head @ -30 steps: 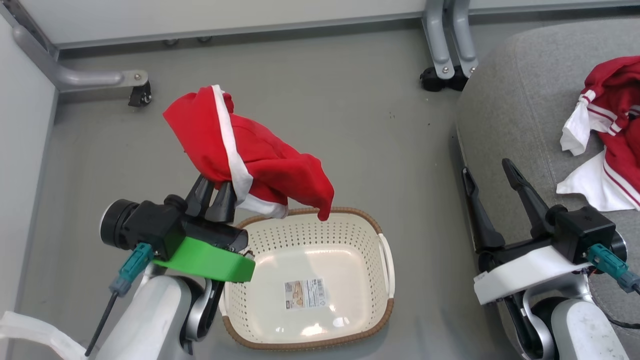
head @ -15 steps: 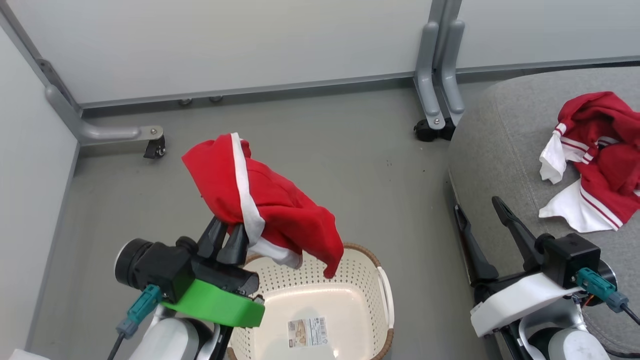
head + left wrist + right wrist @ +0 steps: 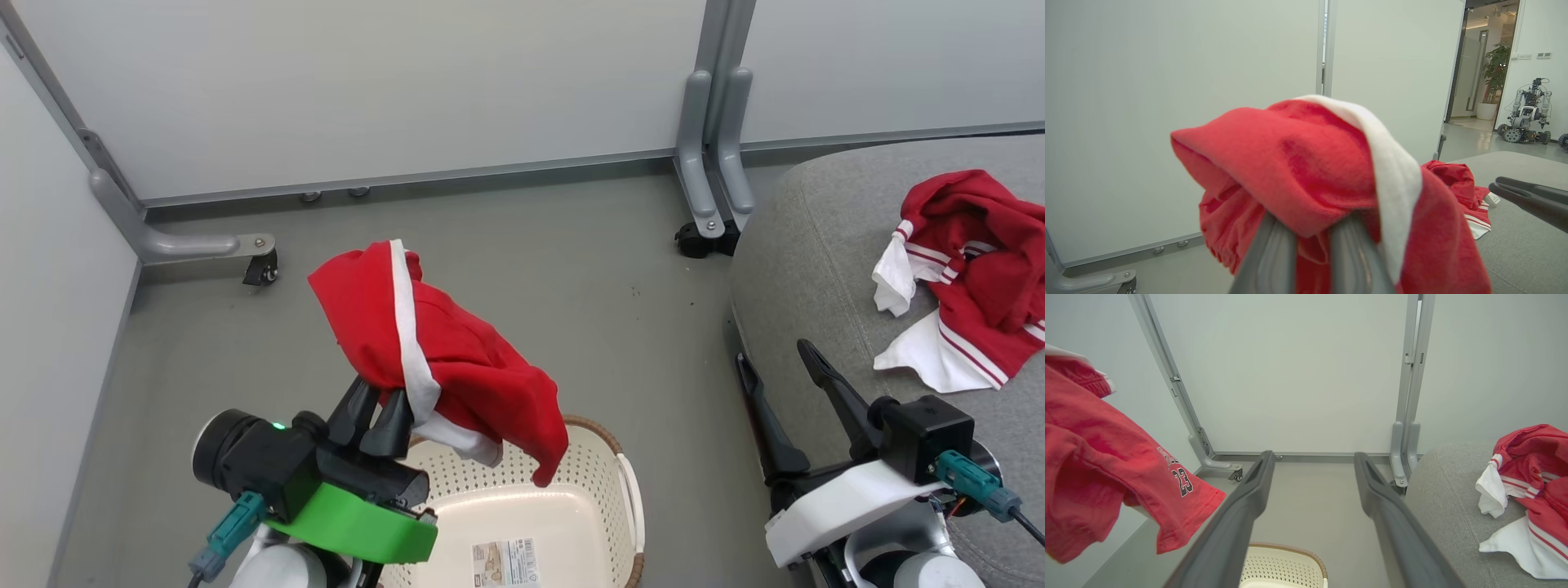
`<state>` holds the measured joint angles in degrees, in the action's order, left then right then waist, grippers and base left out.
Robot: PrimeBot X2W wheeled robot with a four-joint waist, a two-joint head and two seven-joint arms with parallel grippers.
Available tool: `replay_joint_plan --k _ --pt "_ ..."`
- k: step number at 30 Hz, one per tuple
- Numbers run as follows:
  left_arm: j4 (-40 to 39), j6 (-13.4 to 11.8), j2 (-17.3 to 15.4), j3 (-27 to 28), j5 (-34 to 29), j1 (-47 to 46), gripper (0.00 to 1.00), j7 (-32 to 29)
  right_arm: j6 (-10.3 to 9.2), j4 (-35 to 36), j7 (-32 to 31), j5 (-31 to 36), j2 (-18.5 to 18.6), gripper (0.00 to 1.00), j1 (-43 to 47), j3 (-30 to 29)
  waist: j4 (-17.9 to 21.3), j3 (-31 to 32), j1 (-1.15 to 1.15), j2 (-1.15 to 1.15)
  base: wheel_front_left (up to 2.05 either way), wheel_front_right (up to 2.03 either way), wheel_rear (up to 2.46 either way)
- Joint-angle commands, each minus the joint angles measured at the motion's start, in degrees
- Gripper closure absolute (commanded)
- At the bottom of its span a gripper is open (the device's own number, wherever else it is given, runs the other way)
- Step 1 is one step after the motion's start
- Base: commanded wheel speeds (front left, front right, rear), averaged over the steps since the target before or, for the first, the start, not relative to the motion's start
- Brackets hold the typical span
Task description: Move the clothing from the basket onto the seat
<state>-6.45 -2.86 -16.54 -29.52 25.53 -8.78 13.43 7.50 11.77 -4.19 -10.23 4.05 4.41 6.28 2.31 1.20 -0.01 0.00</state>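
One jersey (image 3: 992,273), one shorts (image 3: 465,376), one basket (image 3: 596,483)

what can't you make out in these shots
Basket: near half cut off by the head view's bottom edge, left corner behind the left gripper.
Its jaw tips: buried in the shorts, head and left wrist views.
Jersey: cut off by the head view's right edge.
Basket label: too small to read, head view.
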Motion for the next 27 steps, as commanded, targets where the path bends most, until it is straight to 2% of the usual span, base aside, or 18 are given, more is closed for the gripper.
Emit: replay_joint_plan --k 1,9,13,27 --pt "-0.3 0.0 -0.4 0.1 0.5 0.8 1.0 -0.1 -0.02 0.2 0.0 -0.2 -0.1 0.0 0.7 0.1 0.0 0.0 0.01 0.0 0.0 0.0 0.0" --pt "-0.5 0.1 -0.7 -0.1 0.8 0.6 1.0 -0.2 -0.02 0.3 -0.1 -0.6 -0.2 0.0 0.0 0.8 -0.2 0.0 0.01 0.0 0.0 0.0 0.0" --pt "-0.5 -0.1 -0.7 0.0 0.9 0.5 1.0 -0.1 -0.01 0.8 -0.3 -1.6 0.8 0.0 -2.0 4.3 0.0 0.0 0.01 0.0 0.0 0.0 0.0" --pt "0.0 0.5 -0.7 -1.2 0.9 -1.5 1.0 -0.5 -0.01 -1.7 -2.5 -11.6 5.1 0.0 -16.0 30.3 -1.1 -1.6 0.01 0.0 0.0 0.0 0.0"
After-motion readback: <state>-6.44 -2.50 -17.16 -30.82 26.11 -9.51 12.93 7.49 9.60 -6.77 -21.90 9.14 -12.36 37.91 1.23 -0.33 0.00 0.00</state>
